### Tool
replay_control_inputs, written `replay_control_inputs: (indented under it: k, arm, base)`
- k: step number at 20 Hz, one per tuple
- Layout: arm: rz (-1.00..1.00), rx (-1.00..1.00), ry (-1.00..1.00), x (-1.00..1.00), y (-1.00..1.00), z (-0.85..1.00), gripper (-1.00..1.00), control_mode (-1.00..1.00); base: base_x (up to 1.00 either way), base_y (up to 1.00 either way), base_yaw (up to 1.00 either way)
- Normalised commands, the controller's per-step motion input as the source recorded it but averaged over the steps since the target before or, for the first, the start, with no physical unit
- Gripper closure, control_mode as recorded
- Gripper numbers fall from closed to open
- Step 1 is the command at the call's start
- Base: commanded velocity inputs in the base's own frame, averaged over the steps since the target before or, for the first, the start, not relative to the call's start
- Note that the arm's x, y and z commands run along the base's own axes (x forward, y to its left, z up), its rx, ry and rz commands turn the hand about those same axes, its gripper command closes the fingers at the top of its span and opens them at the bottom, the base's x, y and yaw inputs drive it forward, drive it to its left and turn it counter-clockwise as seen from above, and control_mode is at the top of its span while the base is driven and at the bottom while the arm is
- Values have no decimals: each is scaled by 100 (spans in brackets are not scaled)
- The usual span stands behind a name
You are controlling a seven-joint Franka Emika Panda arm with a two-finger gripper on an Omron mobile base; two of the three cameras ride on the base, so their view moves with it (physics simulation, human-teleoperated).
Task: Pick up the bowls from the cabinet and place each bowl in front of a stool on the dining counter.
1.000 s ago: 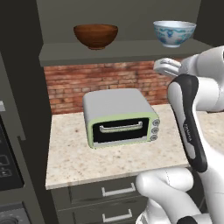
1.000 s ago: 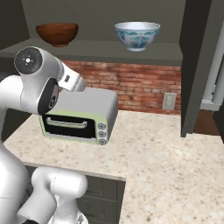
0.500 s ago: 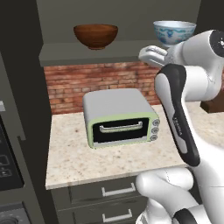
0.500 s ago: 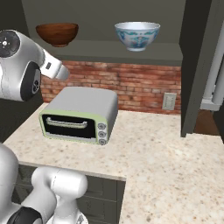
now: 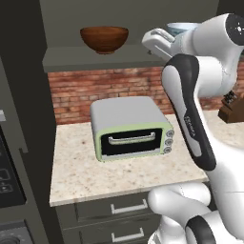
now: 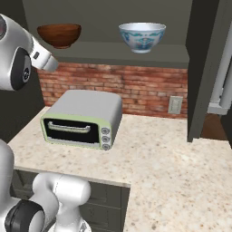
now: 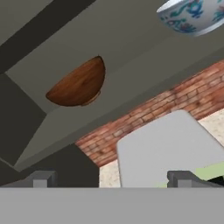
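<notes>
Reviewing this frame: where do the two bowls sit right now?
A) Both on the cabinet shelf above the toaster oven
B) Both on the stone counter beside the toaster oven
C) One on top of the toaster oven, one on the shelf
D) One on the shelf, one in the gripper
A: the wooden bowl and the white patterned bowl both rest on the cabinet shelf, above the toaster oven.

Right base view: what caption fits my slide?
Wooden bowl and blue-patterned bowl sit on the cabinet shelf above a toaster oven.
</notes>
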Motion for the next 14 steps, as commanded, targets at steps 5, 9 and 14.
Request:
replay_control_inputs:
  k: [5, 9, 14]
  arm:
    - [1, 3, 0, 5, 20, 26, -100, -100]
    - [4, 0, 2, 38, 0, 1, -100, -100]
    - [1, 0, 0, 63, 0, 0, -100, -100]
  base:
    - [0, 0, 0]
    - [0, 0, 0]
    - [0, 0, 0]
